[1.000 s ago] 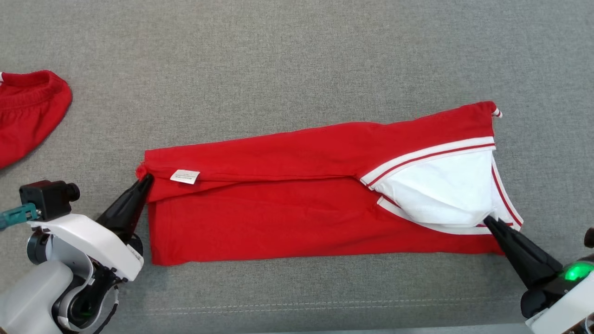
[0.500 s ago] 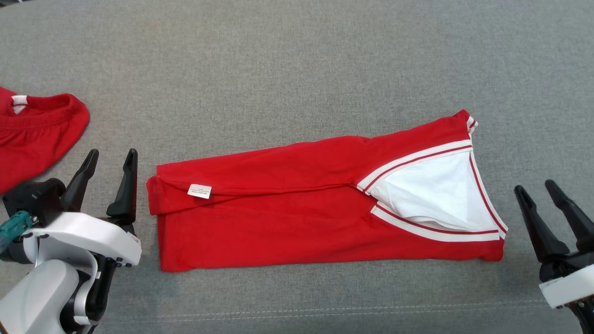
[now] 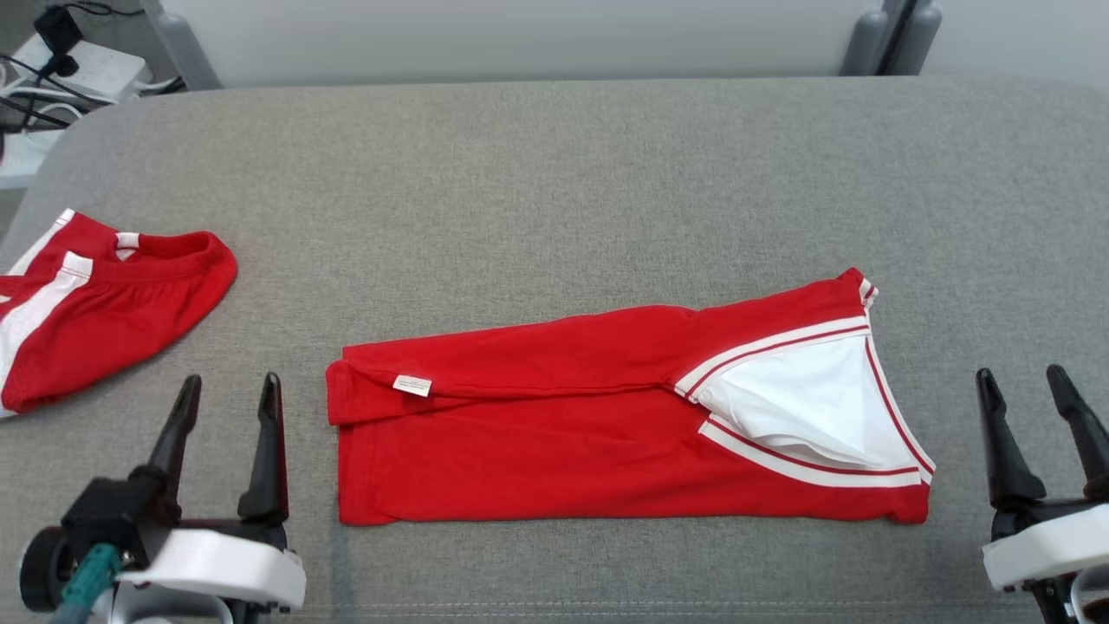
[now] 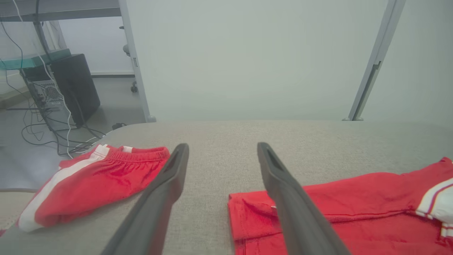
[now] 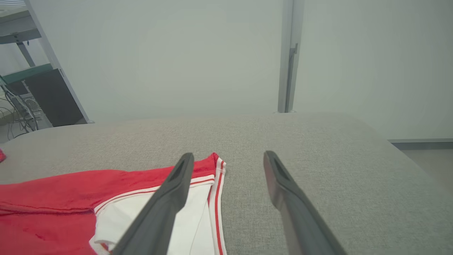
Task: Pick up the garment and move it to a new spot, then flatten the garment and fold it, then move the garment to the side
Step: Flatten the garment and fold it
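A second ago the left gripper (image 3: 232,379) was pinching the left end of the red garment (image 3: 563,433) and the right gripper (image 3: 1019,373) was pinching its white part. Now both have let go, their fingers are spread, and they sit off the cloth at each side. The camera has tipped up, so the far edge of the table (image 3: 554,113) shows

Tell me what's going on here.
A two-armed robot is partway through folding a red garment on a grey table. The garment lies flat, folded into a long strip. The left gripper and right gripper hover open, one off each end, holding nothing. Another red piece lies at the table's left edge.
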`<state>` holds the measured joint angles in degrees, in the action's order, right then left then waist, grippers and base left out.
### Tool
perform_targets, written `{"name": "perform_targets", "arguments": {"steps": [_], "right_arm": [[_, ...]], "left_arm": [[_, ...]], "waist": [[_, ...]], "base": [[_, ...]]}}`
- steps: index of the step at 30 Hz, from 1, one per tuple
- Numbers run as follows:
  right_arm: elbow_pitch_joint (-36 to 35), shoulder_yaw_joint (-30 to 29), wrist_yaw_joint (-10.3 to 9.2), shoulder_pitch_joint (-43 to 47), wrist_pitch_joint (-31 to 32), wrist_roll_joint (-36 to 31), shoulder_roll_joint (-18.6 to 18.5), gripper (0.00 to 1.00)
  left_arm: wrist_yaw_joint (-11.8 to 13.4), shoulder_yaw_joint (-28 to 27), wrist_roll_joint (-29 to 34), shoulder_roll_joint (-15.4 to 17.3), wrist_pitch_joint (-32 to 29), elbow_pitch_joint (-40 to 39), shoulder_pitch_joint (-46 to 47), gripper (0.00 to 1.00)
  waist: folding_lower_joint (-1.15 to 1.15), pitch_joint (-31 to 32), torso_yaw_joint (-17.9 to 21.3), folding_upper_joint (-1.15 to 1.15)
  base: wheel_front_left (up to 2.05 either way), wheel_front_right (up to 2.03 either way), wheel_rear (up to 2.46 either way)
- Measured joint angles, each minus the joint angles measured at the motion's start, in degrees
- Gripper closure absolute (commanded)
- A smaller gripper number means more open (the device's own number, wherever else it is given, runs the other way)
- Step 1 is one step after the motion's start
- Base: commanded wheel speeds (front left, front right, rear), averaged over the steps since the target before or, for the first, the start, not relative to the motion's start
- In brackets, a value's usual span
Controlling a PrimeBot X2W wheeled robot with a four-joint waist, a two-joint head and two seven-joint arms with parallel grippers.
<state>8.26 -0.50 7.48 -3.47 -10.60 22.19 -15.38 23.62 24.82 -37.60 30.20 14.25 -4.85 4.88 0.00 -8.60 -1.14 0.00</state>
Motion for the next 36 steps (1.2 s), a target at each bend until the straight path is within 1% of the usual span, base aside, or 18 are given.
{"name": "perform_targets", "arguments": {"steps": [2, 5, 9, 12, 16, 22, 23, 32, 34, 36], "right_arm": [[-0.10, -0.83, 0.01, 1.36, 0.42, -1.90, 1.25, 0.00], [-0.34, -1.18, 0.01, 3.26, 1.27, -3.19, 2.55, 0.00], [-0.68, -1.82, 0.01, 6.37, 2.30, -5.05, 3.58, 0.00], [-1.08, -2.65, 0.01, 8.29, 3.05, -5.32, 4.64, 0.00], [-2.01, -2.71, 0.01, 9.73, 3.59, -6.49, 5.10, 0.00], [-2.69, -2.68, 0.01, 10.18, 4.13, -6.72, 5.94, 0.00], [-2.81, -2.67, 0.01, 10.18, 4.13, -6.72, 5.97, 0.00], [-3.41, -2.74, 0.01, 10.18, 4.20, -6.72, 6.42, 0.00], [-3.07, -3.01, 0.01, 10.12, 4.38, -6.68, 6.51, 0.00], [-1.29, -3.24, 0.01, 9.68, 5.66, -6.62, 6.38, 0.00]], "left_arm": [[-0.47, -0.45, 0.98, -0.83, -0.01, 0.15, -2.34, 0.00], [-1.93, -1.37, 2.57, -2.29, 0.00, 0.49, -4.85, 0.00], [-3.57, -2.18, 3.94, -3.80, -0.01, 1.75, -6.97, 0.00], [-5.22, -2.54, 4.32, -4.47, -0.01, 2.55, -8.31, 0.00], [-6.43, -3.33, 4.76, -5.24, -0.01, 4.00, -9.42, 0.00], [-7.02, -3.72, 5.46, -5.38, -0.01, 5.33, -9.51, 0.00], [-7.44, -3.76, 5.59, -5.35, -0.01, 5.47, -9.51, 0.00], [-8.02, -3.71, 6.01, -5.37, -0.01, 5.68, -9.33, 0.00], [-8.50, -3.44, 6.22, -5.44, -0.01, 5.69, -9.09, 0.00], [-8.51, -3.14, 6.36, -5.60, -0.02, 5.68, -8.79, 0.00]], "waist": [[0.00, 1.08, -0.44, 0.00], [0.00, 2.64, -1.00, 0.00], [0.00, 4.67, -1.59, 0.00], [0.00, 6.21, -1.80, 0.00], [0.00, 8.03, -1.66, 0.00], [0.00, 9.23, -1.18, 0.00], [0.00, 9.30, -1.12, 0.00], [0.00, 9.05, -1.21, 0.00], [0.00, 8.85, -1.63, 0.00], [0.00, 8.52, -2.13, 0.00]], "base": [[0.00, 0.00, 0.00], [0.00, 0.00, 0.00], [0.00, 0.00, 0.00], [0.00, 0.00, 0.00], [0.00, 0.00, 0.00], [0.00, 0.00, 0.00], [0.00, 0.00, 0.00], [0.00, 0.00, 0.00], [0.00, 0.00, 0.00], [0.00, 0.00, 0.00]]}}
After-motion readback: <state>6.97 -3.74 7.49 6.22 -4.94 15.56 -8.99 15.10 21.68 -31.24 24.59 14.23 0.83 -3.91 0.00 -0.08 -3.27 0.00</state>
